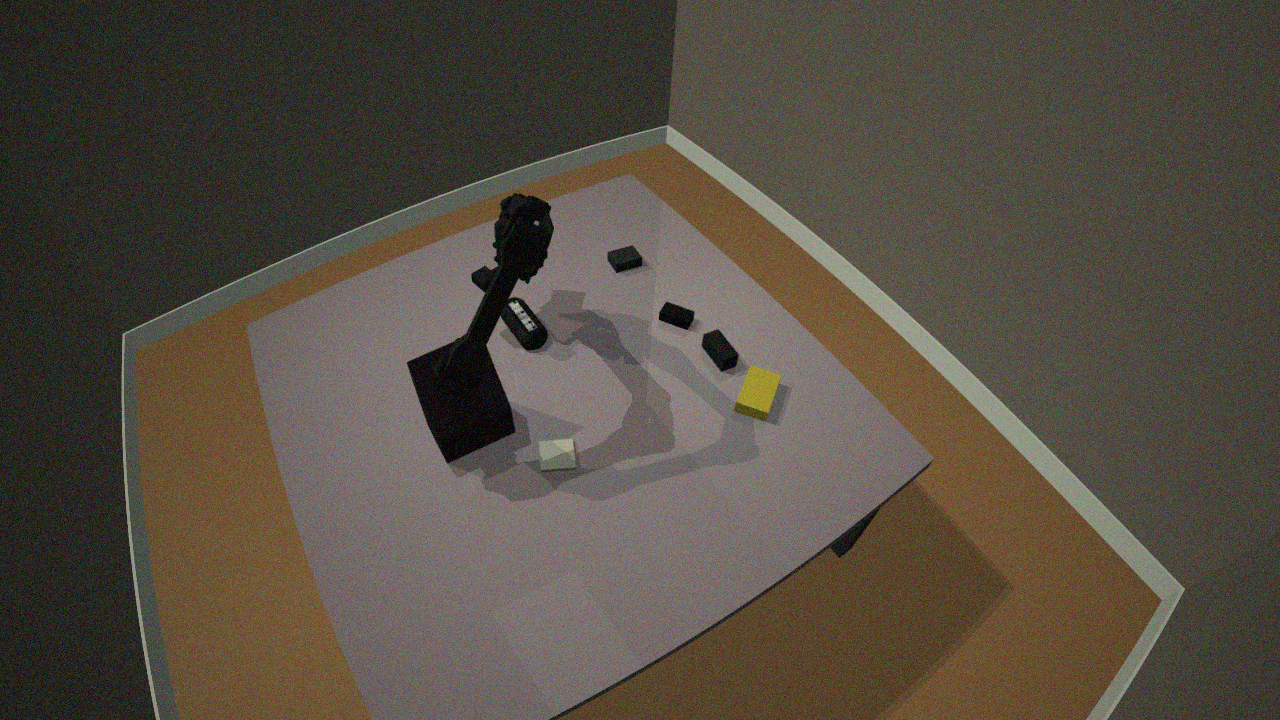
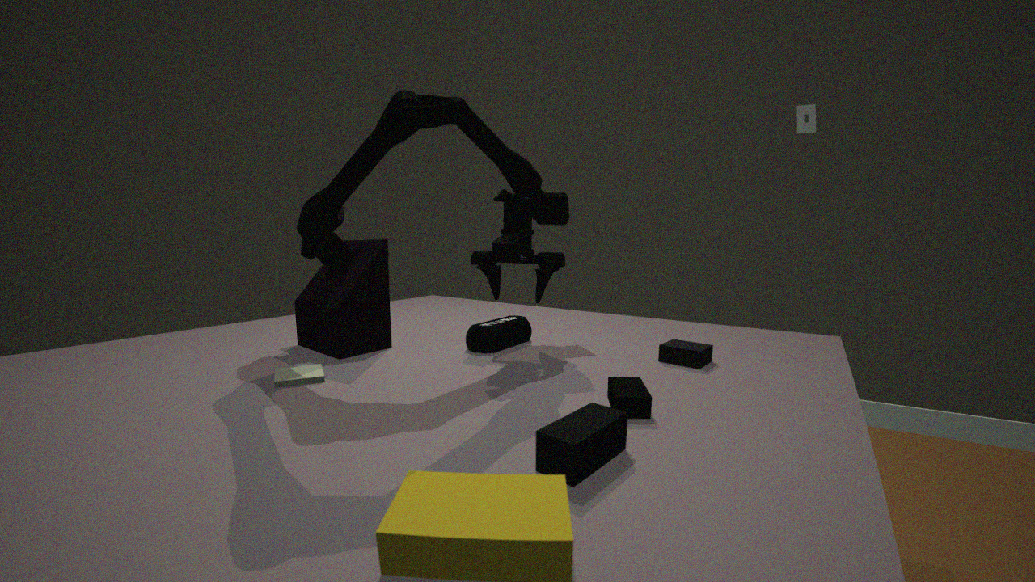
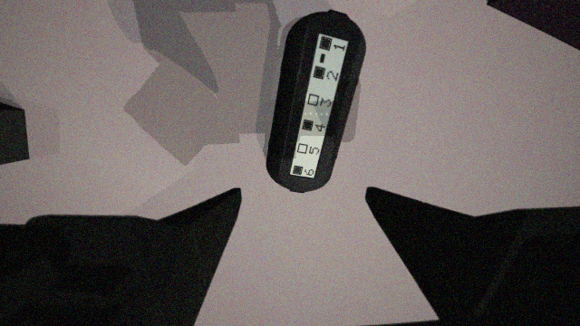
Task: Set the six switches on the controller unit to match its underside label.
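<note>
The controller unit (image 1: pixel 534 336) (image 2: pixel 499 336) (image 3: pixel 292 91) lies on the bench with its underside up, so the white label (image 1: pixel 521 315) (image 3: pixel 313 113) shows. In the wrist view squares 1, 2, 4 and 6 are filled; 3 and 5 are empty. A small dark mark sits between 1 and 2. The rocker switches are hidden. My gripper (image 2: pixel 517 299) (image 3: pixel 304 193) is open and empty, pointing down above the bench near the unit. In the wrist view the unit's number 6 end is closest to the line between the fingertips.
The arm's dark base (image 1: pixel 460 402) (image 2: pixel 344 304) stands near the unit. A pale tile (image 1: pixel 556 455) (image 2: pixel 298 375) lies near the base. Three dark blocks, one (image 1: pixel 624 259) (image 2: pixel 685 353) farther back, and a yellow block (image 1: pixel 759 391) (image 2: pixel 475 506) lie across the bench.
</note>
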Robot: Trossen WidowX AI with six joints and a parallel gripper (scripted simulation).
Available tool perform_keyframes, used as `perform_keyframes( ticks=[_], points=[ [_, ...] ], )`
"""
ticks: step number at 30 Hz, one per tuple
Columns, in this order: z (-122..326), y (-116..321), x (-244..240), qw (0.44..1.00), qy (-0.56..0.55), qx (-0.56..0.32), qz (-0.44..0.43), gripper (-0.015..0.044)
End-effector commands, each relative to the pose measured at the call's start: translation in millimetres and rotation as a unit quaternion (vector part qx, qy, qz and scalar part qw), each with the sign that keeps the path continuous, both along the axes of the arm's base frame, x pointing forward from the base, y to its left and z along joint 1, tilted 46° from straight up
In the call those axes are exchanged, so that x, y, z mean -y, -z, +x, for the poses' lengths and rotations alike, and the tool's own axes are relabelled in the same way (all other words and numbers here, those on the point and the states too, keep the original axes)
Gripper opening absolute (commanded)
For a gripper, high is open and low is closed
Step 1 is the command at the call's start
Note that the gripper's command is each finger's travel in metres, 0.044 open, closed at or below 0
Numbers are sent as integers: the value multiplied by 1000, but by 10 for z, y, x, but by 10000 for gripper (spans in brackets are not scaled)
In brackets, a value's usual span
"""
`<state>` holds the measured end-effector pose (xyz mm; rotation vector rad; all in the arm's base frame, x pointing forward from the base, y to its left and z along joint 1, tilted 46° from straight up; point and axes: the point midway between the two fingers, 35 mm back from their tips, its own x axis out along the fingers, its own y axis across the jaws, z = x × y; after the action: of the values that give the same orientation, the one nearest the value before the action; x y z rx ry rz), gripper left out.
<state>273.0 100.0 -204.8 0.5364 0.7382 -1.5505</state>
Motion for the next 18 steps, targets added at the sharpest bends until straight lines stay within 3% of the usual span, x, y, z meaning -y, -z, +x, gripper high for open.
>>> perform_keyframes(
  ticks=[1, 18],
  points=[
    [-31, 4, -6, 996, 59, 71, -13, 440],
    [-35, 107, 92, 996, 59, 71, -13, 440]
  ],
)
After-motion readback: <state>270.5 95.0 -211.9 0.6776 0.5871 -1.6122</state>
